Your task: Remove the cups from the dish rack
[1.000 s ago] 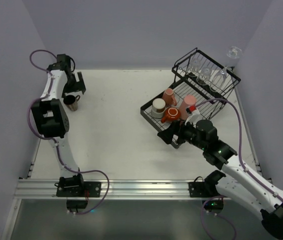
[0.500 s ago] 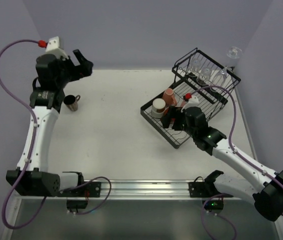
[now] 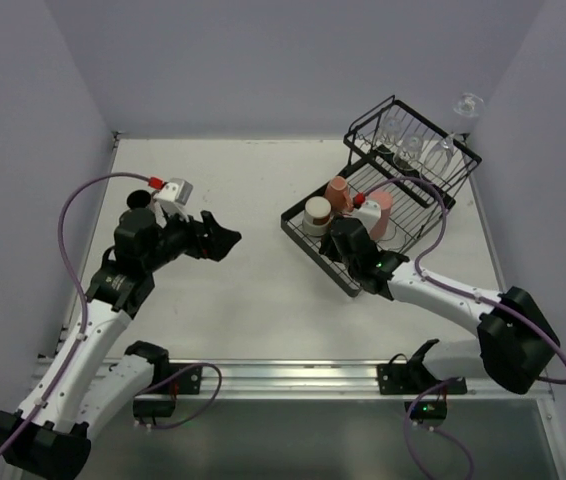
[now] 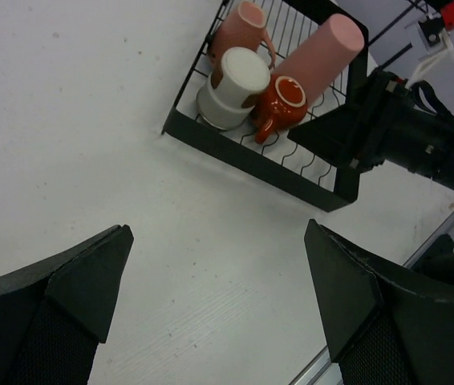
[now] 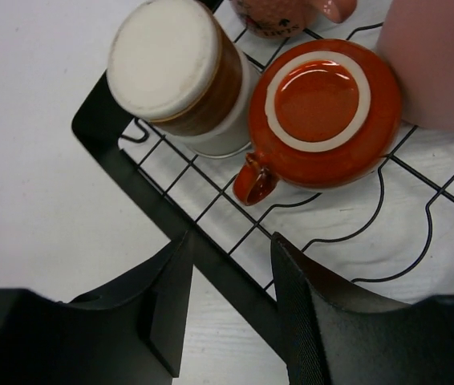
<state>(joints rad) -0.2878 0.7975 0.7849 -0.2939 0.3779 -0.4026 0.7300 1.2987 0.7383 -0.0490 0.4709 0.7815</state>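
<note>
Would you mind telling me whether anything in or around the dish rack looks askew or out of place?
One thing: a stemmed glass sticks out past the far corner of the raised basket on the dish rack, apparently leaning toward the wall rather than sitting inside like the other glasses. No spill or breakage is visible.

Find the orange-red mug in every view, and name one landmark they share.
Top external: hidden beneath the right arm.
Left wrist: orange-red mug upper centre, upside down.
Right wrist: top centre-right, base up.
Shared landmark: the cream cup beside it.
</note>
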